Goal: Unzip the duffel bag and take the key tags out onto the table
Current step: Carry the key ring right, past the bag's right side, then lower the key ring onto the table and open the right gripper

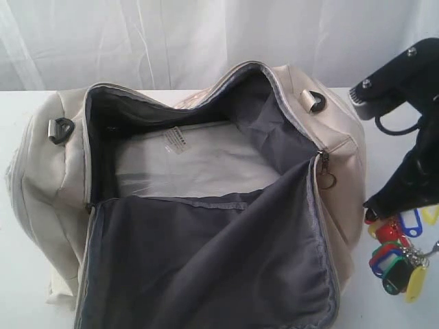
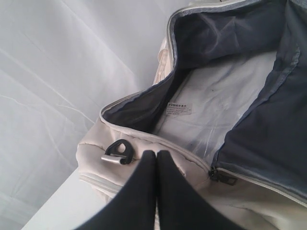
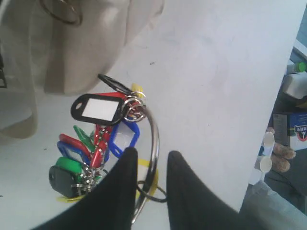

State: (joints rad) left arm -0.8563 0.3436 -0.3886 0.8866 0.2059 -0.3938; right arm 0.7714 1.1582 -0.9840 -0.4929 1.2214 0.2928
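Pinching the large metal ring (image 3: 154, 139) of the key tags (image 3: 103, 139), the right tool (image 3: 151, 155) has its fingers only a little apart, with the ring running between them. The bunch sits over the white table (image 3: 216, 86), just right of the duffel bag (image 1: 41, 192); whether the tags rest on the table or hang above it cannot be told. The left tool (image 2: 156, 154) has its fingers pressed together with nothing between them, well away from the black D-ring (image 2: 119, 151) at the bag's left end. It does not show in the exterior view. There the bag lies unzipped with its grey lining exposed, its near edge cut off, and the tags are partly clipped at the right border.
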